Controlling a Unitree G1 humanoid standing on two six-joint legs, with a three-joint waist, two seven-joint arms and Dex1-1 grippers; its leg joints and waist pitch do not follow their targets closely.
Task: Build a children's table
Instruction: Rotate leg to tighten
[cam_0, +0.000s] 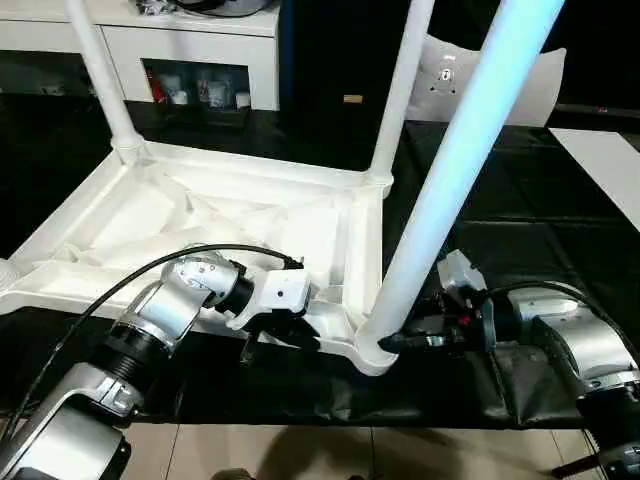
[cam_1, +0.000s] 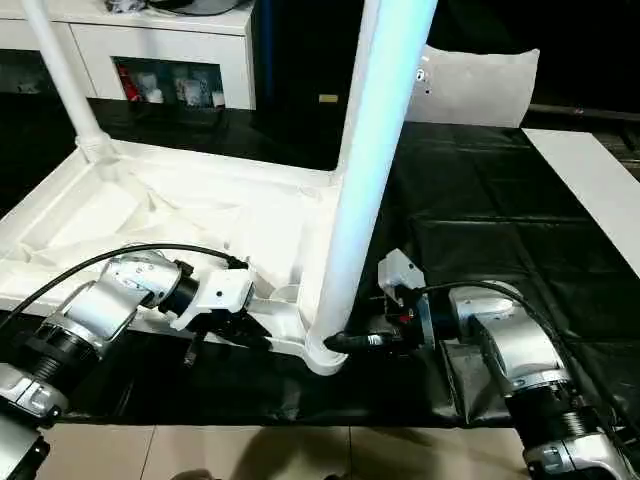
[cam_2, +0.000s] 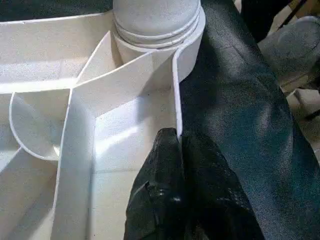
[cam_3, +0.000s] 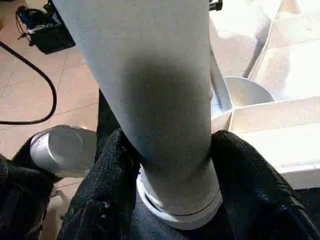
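Right end effector (cam_3: 167, 165) around unlabelled leg (cam_0: 465, 170)

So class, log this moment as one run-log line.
stage: near-corner leg seating | right gripper: shut on leg base | left gripper: pinching tabletop rim | two far legs upright

Black glossy plastic sheet (cam_0: 520, 215) spread over the surface, wrinkled near the front edge. Low white cabinet with glass doors (cam_0: 195, 45) at the back, small items behind the glass. Beige tiled floor (cam_0: 300, 455) below. Flat white panel (cam_0: 605, 160) lying on the sheet at far right.
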